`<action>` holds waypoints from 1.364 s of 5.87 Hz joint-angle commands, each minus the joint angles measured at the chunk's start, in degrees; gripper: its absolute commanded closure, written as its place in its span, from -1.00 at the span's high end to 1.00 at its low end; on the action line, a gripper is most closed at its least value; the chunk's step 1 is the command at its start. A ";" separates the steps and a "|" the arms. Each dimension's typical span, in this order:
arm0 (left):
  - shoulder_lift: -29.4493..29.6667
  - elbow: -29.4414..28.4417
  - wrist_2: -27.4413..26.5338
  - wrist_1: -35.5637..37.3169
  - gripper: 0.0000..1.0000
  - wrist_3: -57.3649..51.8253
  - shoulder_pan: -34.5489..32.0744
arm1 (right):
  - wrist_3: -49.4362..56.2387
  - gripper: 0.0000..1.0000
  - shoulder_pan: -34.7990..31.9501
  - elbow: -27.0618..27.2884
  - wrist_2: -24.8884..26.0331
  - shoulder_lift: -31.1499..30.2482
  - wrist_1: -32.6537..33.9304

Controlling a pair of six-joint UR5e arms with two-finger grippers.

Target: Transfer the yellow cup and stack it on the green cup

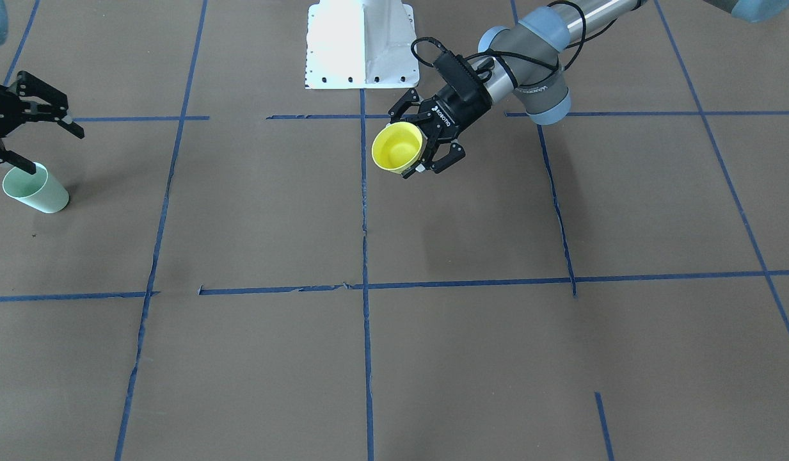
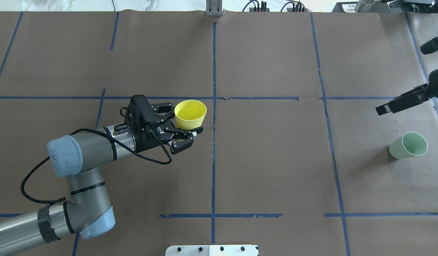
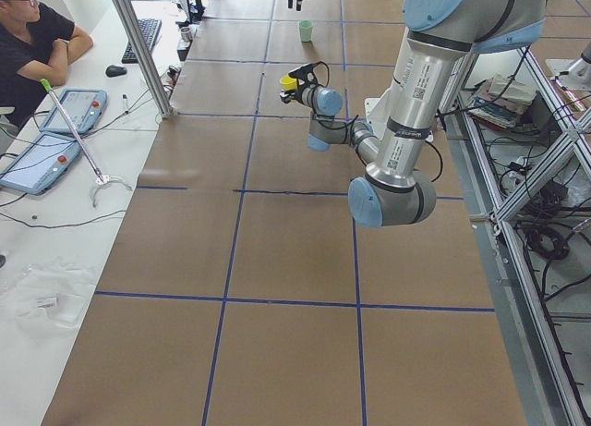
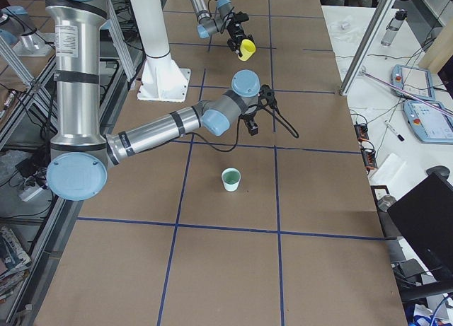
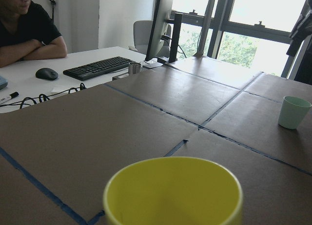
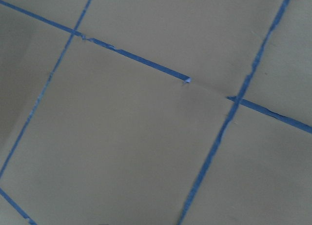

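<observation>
The yellow cup (image 2: pixel 189 114) hangs mouth-up above the table (image 2: pixel 275 160), its wall clamped by the left gripper (image 1: pixel 407 146), whose body reads ROBOTIQ. Well apart, the green cup (image 1: pixel 36 189) stands upright on the table. The right gripper (image 1: pixel 48 148) hovers near it, spread wide and empty.

yellow cup (image 2: pixel 190 114) raised, mouth up, green cup (image 2: pixel 407 145) standing upright, well apart

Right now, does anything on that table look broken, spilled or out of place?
Only wear: the blue tape grid is ragged, with gaps near the middle. The yellow cup sits in the left arm's fingers, the green cup stands upright, and nothing is spilled.
</observation>
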State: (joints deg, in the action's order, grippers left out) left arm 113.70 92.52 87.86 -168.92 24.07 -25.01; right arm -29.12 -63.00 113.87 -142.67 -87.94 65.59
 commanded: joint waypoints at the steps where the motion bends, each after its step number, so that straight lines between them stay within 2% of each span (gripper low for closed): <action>1: -0.23 -0.23 0.82 0.43 -0.93 -5.33 0.13 | -18.49 1.00 10.81 -0.22 2.38 11.33 0.24; 2: -0.06 -0.41 0.82 0.52 -0.92 -8.14 0.39 | -24.35 1.00 16.19 -0.40 7.80 16.00 0.68; 3: -0.32 -0.84 0.82 0.35 -0.91 -8.25 0.74 | -27.54 1.00 18.94 -0.57 10.03 19.61 3.99; 4: -0.58 -0.94 0.74 0.26 -0.91 -8.34 1.27 | -29.75 1.00 20.27 -1.10 10.48 25.04 11.16; 5: -0.41 -0.94 0.65 0.44 -0.90 -8.17 1.80 | -30.55 1.00 20.89 -3.62 12.05 29.45 14.88; 6: 0.02 -0.94 -1.44 0.52 -0.90 -7.82 3.80 | -33.43 1.00 21.86 -7.13 12.07 32.80 15.01; 7: 0.12 -0.67 -5.12 0.44 -0.92 -7.81 5.04 | -34.59 1.00 23.43 -7.95 12.16 34.14 15.10; 8: 0.20 -0.59 -5.24 0.35 -0.92 -7.73 5.14 | -35.04 0.99 24.84 -8.04 12.16 34.32 15.18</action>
State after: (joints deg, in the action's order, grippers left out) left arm 113.80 91.82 83.60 -168.50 16.27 -20.30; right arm -63.43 -39.51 106.29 -130.57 -54.29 80.61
